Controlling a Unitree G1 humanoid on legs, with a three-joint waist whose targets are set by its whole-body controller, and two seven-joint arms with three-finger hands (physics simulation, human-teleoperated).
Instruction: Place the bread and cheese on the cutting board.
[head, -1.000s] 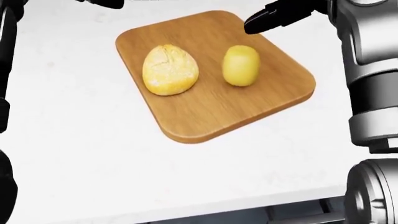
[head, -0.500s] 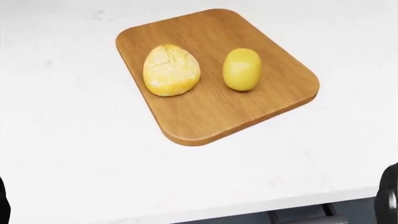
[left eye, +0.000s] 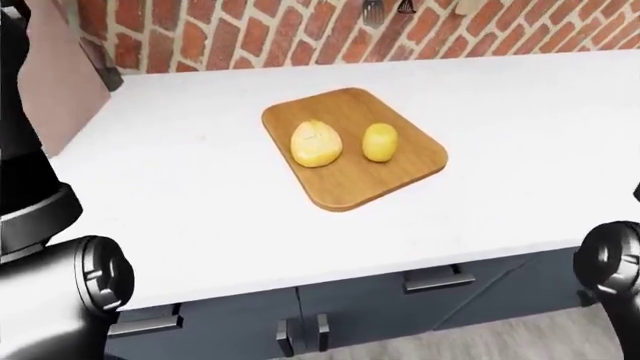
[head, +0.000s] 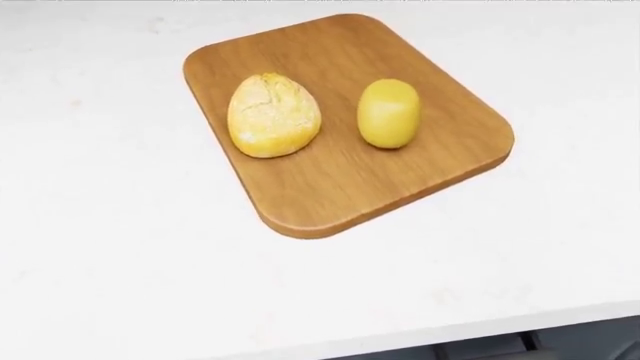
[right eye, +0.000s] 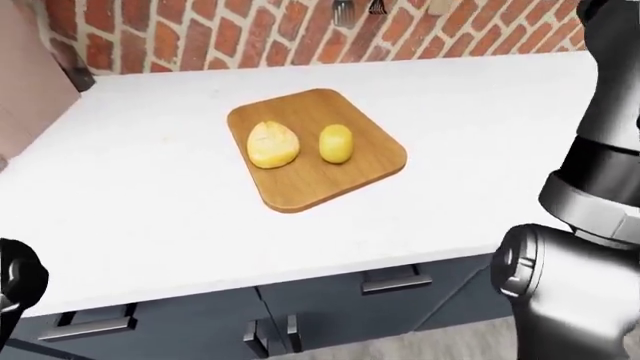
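Neither hand shows in any of the 3 views now, so whether the fingers are spread or clenched cannot be told; 1 second ago the right hand's dark fingers hung over the board's upper right corner in the head view, and that view has since cleared of hand and forearm alike. Only arm segments remain: the left arm (left eye: 40, 255) fills the left edge of the left-eye view, and the right arm (right eye: 590, 225) stands along the right edge of the right-eye view, both well apart from the food. The bread (head: 273, 115) lies on the cutting board (head: 420, 176), on its left half in the head view, with the cheese (head: 389, 112) just beside it to the right, a strip of bare wood between the 2. Both sit where they did half a second ago. The cutting board rests flat on the white tabletop (head: 120, 262), turned at an angle to its edge. Beyond it in the eye views a brick wall (left eye: 250, 30) rises, and dark cabinet drawers (left eye: 430, 289) with handles run below the tabletop edge.
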